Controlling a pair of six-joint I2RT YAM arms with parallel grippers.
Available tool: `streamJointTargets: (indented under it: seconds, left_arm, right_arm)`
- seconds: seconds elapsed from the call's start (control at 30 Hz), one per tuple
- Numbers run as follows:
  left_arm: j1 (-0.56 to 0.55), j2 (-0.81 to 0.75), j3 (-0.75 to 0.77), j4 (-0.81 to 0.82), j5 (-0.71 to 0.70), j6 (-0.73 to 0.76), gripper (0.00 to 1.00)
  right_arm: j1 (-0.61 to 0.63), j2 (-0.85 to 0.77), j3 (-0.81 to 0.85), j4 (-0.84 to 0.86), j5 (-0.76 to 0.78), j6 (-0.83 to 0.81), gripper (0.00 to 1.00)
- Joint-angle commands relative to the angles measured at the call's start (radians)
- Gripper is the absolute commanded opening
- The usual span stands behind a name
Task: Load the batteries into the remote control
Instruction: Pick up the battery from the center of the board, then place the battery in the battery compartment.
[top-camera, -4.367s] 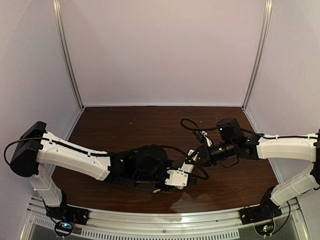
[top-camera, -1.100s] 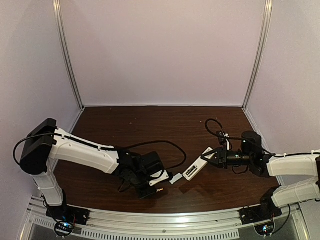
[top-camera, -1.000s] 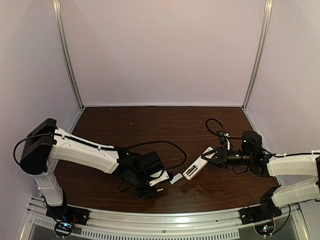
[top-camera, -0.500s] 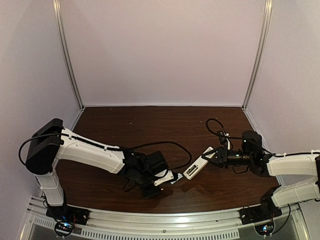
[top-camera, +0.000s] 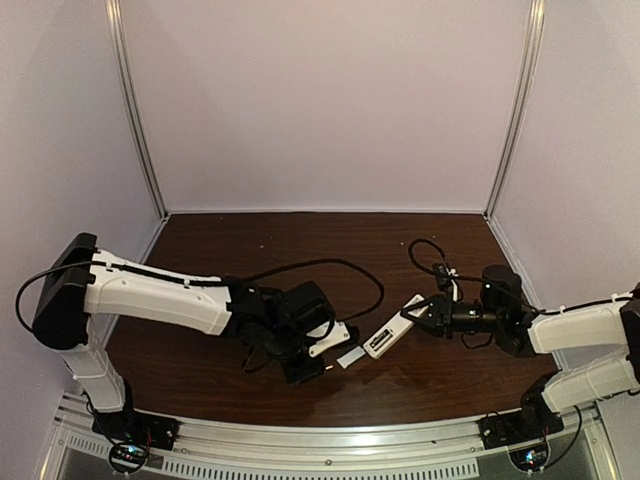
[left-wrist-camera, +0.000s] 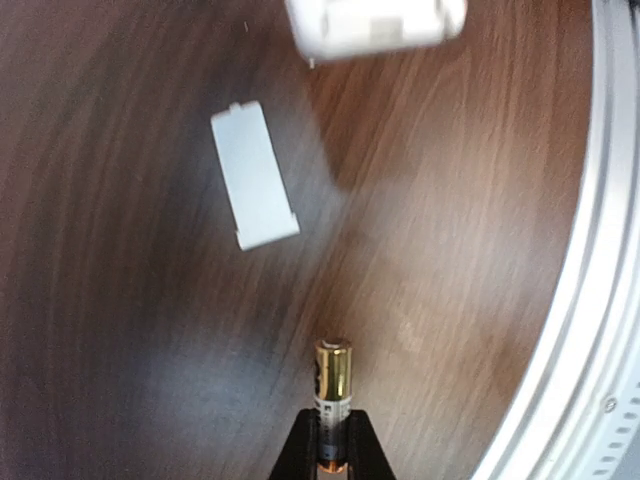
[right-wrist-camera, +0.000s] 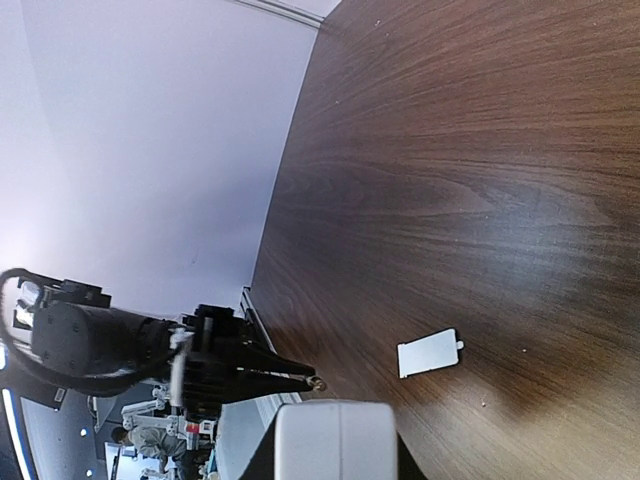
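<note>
Left wrist view: the battery (left-wrist-camera: 333, 395) is clamped at its near end in the left gripper (left-wrist-camera: 333, 455). From it, the cover (left-wrist-camera: 254, 189) lies at 11 o'clock on the table (left-wrist-camera: 120, 330). The remote (left-wrist-camera: 375, 25) is at 12 o'clock, and the right gripper (top-camera: 421, 316) is closed on its end.

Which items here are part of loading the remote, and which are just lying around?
In the job: battery, held in the left gripper; remote control, held in the right gripper.
Lying about: small white cover, flat on the table, untouched.
</note>
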Motion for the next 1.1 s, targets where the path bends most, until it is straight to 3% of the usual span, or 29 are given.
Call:
streamJointTargets:
  seconds: [0.0, 0.43, 1.07]
  left_arm:
    - [0.006, -0.050, 0.136, -0.019, 0.011, -0.056, 0.00]
    - [0.007, 0.070, 0.337, -0.062, 0.051, -0.099, 0.00]
    - [0.007, 0.159, 0.416, -0.123, 0.053, -0.100, 0.00]
  right_arm:
    - [0.030, 0.033, -0.014, 0.130, 0.021, 0.047, 0.00]
    - [0.086, 0.078, -0.008, 0.216, 0.061, 0.091, 0.00]
    - [0.119, 0.112, -0.016, 0.277, 0.105, 0.114, 0.00]
